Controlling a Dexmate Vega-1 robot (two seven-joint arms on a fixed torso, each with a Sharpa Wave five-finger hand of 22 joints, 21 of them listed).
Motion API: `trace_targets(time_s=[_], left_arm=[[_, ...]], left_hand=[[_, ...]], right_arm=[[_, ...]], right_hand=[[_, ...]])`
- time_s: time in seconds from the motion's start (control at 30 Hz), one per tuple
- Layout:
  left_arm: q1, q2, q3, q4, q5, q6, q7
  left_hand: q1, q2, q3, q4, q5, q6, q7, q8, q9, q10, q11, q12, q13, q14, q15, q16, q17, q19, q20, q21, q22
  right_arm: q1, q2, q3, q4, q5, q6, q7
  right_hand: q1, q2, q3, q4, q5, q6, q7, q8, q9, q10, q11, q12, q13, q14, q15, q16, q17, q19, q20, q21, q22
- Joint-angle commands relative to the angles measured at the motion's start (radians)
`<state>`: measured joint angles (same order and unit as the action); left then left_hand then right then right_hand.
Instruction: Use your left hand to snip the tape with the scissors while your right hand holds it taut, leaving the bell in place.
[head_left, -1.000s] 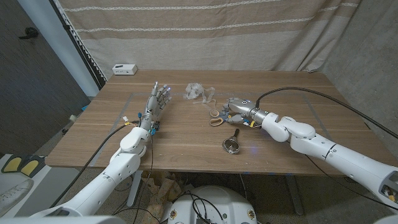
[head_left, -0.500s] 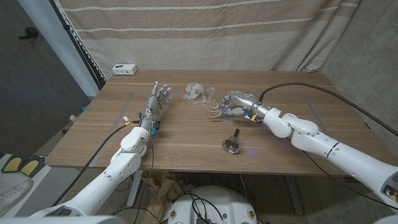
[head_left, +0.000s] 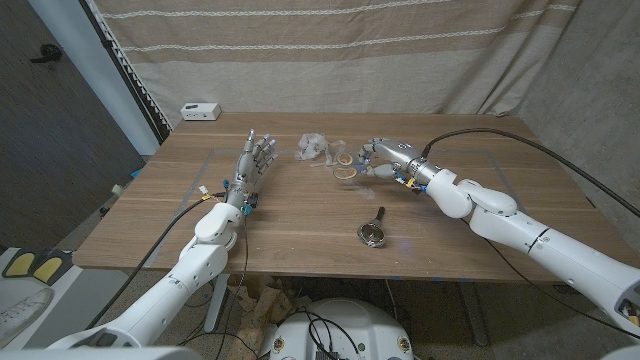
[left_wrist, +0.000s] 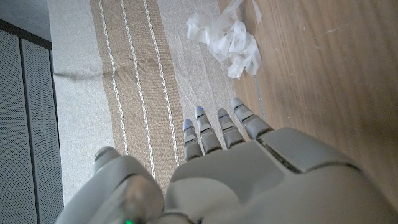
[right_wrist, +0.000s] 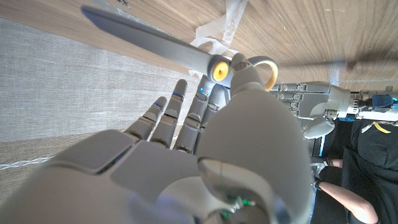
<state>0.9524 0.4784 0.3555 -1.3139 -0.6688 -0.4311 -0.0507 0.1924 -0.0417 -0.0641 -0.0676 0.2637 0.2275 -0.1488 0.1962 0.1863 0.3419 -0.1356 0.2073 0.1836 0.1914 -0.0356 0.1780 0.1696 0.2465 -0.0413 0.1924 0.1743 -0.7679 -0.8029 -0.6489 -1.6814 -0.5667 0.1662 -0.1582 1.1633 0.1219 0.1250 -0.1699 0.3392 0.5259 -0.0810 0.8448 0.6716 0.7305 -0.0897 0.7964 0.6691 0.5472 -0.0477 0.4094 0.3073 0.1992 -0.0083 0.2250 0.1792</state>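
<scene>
Item: bell (head_left: 373, 233), dark metal with a short handle pointing away from me. It lies on the wooden table (head_left: 290, 225) nearest my edge, between my two arms and closer to the right one, touched by neither hand.

Item: my left hand (head_left: 254, 163). It is held edge-down above the left middle of the table, fingers (left_wrist: 219, 127) straight, close together and reaching away from me, holding nothing. In the left wrist view the same hand (left_wrist: 249, 168) shows its palm side, with the tape ahead of its fingertips and apart from them.

Item: my right hand (head_left: 385, 160), lifted a little over the table right of centre. It holds the scissors (head_left: 346, 166), whose pale yellow handle loops hang toward my left hand. In the right wrist view the grey blades (right_wrist: 149, 38) and yellow pivot (right_wrist: 218, 70) jut out past my fingers (right_wrist: 163, 115), and the blades look closed. I cannot tell exactly which fingers grip the handles.

Item: tape (head_left: 318, 148), a crumpled whitish, half-clear wad of loose strips lying on the table between my hands, just beyond the scissors. Whether the scissors touch it I cannot tell.

Item: small white box (head_left: 201, 110) at the far left corner of the table.

Item: striped beige curtain (head_left: 330, 50) behind the table.
</scene>
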Motion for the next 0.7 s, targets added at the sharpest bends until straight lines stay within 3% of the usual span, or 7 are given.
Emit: trace_targets(time_s=[0.03, 0.1, 0.3, 0.7], left_arm=[[-0.007, -0.003, 0.004, -0.001, 0.001, 0.006, 0.0], [-0.008, -0.004, 0.005, 0.001, 0.001, 0.005, -0.002], [-0.01, -0.007, 0.006, 0.005, 0.0, 0.006, -0.003], [-0.01, -0.01, 0.005, 0.014, -0.005, 0.004, -0.006]], left_hand=[[-0.007, 0.002, -0.007, -0.001, 0.002, 0.012, -0.003, 0.006, 0.002, 0.009, -0.004, -0.001, 0.005, 0.011, -0.105, 0.006, 0.002, 0.011, 0.002, 0.006, 0.002], [-0.008, 0.002, -0.008, -0.001, 0.002, 0.012, -0.003, 0.006, 0.002, 0.009, -0.004, 0.0, 0.005, 0.011, -0.105, 0.006, 0.002, 0.012, 0.002, 0.006, 0.002], [-0.008, 0.001, -0.009, -0.001, 0.002, 0.018, -0.005, 0.008, 0.002, 0.014, -0.011, 0.001, 0.006, 0.013, -0.106, 0.006, 0.002, 0.013, 0.003, 0.006, 0.003], [-0.01, 0.001, -0.012, -0.001, 0.003, 0.019, -0.007, 0.007, 0.002, 0.016, -0.009, 0.001, 0.006, 0.016, -0.106, 0.007, 0.002, 0.013, 0.004, 0.005, 0.003]], right_arm=[[-0.022, -0.005, 0.035, -0.014, 0.055, 0.02, -0.019], [-0.025, -0.005, 0.039, -0.017, 0.058, 0.02, -0.021], [-0.03, -0.006, 0.045, -0.023, 0.055, 0.018, -0.027], [-0.045, 0.006, 0.063, -0.019, 0.068, 0.021, -0.071]], right_hand=[[0.106, 0.057, 0.068, 0.029, -0.031, 0.029, -0.04, 0.018, -0.01, 0.082, -0.104, 0.005, 0.012, 0.156, -0.194, 0.042, -0.001, 0.058, 0.0, 0.015, 0.003], [0.116, 0.053, 0.069, 0.03, -0.043, 0.03, -0.045, 0.023, -0.016, 0.074, -0.105, 0.0, 0.008, 0.21, -0.194, 0.062, 0.004, 0.069, 0.002, 0.015, 0.004], [0.13, 0.042, 0.064, 0.026, -0.053, 0.039, -0.068, 0.029, -0.027, 0.052, -0.11, -0.013, -0.001, 0.258, -0.192, 0.083, 0.017, 0.064, 0.019, 0.009, 0.008], [0.125, 0.025, 0.021, 0.038, -0.041, 0.13, -0.087, 0.049, -0.085, 0.103, -0.113, -0.056, -0.078, 0.317, -0.193, 0.152, 0.096, 0.096, 0.001, 0.017, 0.015]])
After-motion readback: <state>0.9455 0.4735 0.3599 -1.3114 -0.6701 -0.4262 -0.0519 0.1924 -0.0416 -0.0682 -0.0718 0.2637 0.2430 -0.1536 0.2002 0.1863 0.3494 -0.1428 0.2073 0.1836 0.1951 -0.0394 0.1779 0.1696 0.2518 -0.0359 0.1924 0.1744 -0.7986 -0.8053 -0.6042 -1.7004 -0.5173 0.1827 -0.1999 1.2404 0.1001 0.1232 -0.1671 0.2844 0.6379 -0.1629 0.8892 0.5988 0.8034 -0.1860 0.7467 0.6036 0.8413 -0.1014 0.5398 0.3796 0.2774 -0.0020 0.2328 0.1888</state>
